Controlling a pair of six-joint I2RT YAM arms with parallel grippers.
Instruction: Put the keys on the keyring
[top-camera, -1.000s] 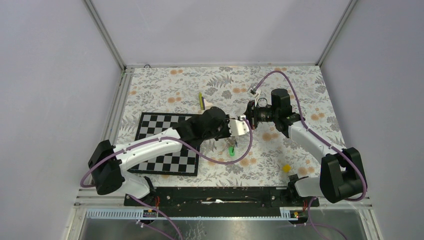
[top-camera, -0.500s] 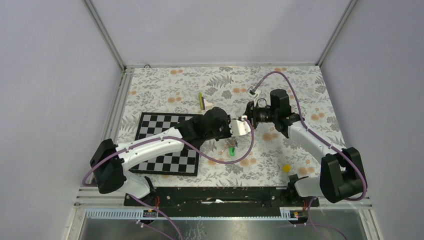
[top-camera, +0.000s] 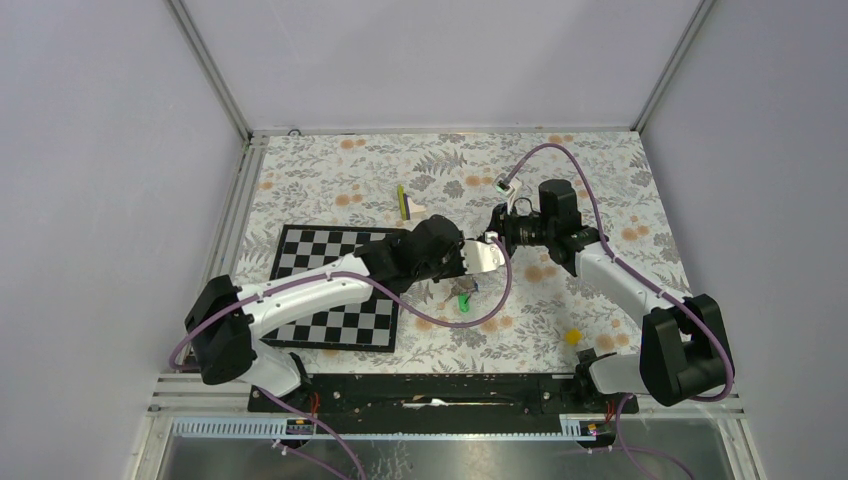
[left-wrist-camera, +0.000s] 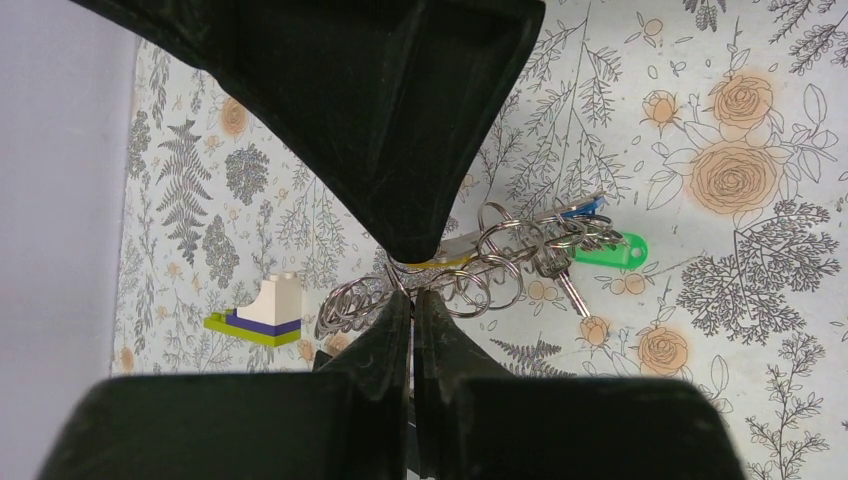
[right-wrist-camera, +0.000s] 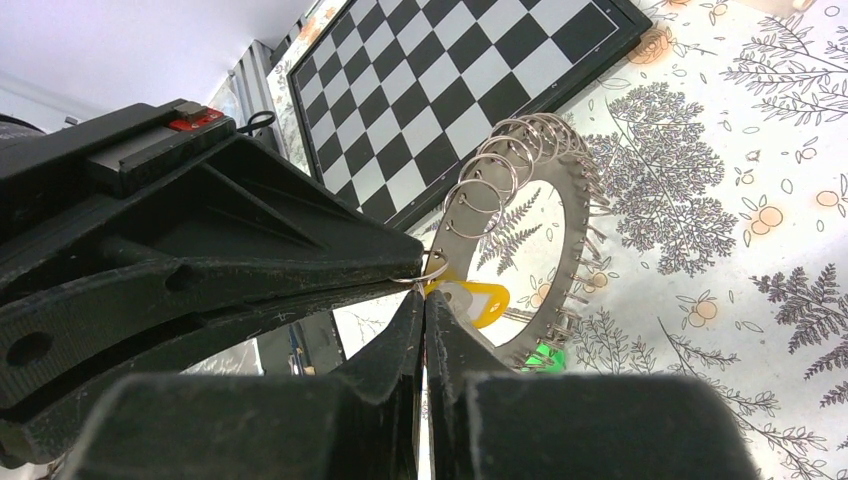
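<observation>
Two tools tip to tip over the floral table (top-camera: 330, 180). Left tool (left-wrist-camera: 411, 300): clamped fully shut on a small ring of the keyring (left-wrist-camera: 352, 298), which stands on edge between the pair. Right tool (right-wrist-camera: 423, 300): pinched tight as well, nipping the orange-yellow key (right-wrist-camera: 478, 300) right at the keyring's rim. Strung on the keyring beyond the tips: a bunch of small rings with a blue key (left-wrist-camera: 583, 208) and a green key (left-wrist-camera: 612, 250), blue just above green; touching the table or not, cannot tell. Further out: a chessboard (top-camera: 330, 290) under the left arm, a white, purple and green brick stack (left-wrist-camera: 262, 310) near the far side, a small yellow piece (top-camera: 572, 337) by the right arm's base.
</observation>
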